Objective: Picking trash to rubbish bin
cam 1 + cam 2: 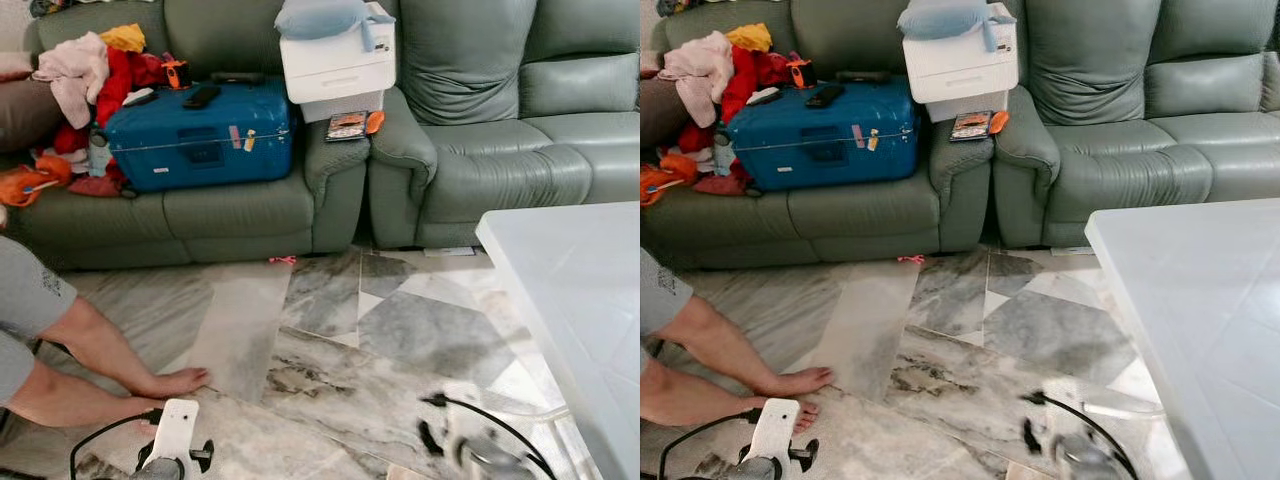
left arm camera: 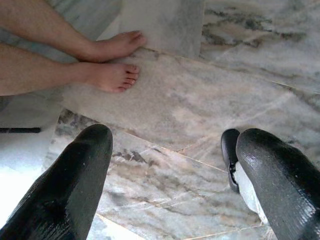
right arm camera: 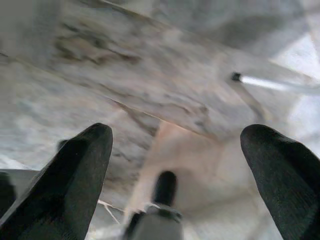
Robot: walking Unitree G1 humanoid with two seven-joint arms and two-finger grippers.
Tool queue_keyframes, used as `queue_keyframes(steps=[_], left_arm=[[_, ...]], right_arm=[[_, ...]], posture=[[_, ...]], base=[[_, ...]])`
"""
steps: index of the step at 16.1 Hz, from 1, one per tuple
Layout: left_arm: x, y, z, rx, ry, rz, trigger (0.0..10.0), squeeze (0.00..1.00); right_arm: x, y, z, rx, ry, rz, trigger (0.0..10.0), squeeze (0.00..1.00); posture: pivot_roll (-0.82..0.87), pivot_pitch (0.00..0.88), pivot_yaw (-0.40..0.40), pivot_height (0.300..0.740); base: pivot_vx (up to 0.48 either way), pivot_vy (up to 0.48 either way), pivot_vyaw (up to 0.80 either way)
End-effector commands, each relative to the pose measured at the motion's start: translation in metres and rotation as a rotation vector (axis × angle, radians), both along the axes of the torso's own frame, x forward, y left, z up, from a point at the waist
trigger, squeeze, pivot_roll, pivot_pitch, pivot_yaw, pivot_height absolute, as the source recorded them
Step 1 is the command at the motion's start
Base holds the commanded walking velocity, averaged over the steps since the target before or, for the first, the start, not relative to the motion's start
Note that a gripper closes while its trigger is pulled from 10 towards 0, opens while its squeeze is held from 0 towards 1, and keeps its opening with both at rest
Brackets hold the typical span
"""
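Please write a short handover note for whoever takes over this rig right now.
Left end effector: open, holding nothing, high over the marble floor, near a person's bare feet.
Right end effector: open, holding nothing, also pointed at the floor; blurred in the head views.
Job's things: a small pink scrap lies on the floor at the foot of the sofa, possibly trash.
Done: nothing picked up as far as can be seen.
Left: find the bin, collect the trash, drop it in. Mind the person on the robot's left and the white table on its right.
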State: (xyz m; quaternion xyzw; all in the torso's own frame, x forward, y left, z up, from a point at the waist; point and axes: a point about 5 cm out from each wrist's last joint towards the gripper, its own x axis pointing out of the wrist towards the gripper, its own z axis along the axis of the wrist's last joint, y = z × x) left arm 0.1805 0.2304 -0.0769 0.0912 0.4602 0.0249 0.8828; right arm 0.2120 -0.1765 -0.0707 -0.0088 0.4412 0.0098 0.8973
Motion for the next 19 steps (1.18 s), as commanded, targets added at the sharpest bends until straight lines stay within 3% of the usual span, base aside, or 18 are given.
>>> queue_keyframes(steps=[1,9,19], left_arm=[[0.0,0.008,0.002,0.02,0.014,-0.007,10.0,0.0],[-0.007,0.009,-0.001,-0.032,0.014,0.093,10.0,0.0],[-0.009,0.009,-0.002,-0.028,0.025,0.088,10.0,0.0]], right_arm=[[0.003,0.001,0.002,-0.014,-0.005,0.013,10.0,0.0],[-0.008,-0.014,-0.003,-0.095,0.044,0.11,10.0,0.0],[-0.002,0.002,-0.002,-0.088,0.027,0.193,10.0,0.0]], posture=[[0.05,0.0,0.06,0.74],[0.03,0.0,0.02,0.74],[0.04,0.0,0.018,0.74]], base=[[0.0,0.0,0.0],[0.351,0.0,0.0],[0.463,0.0,0.0]])
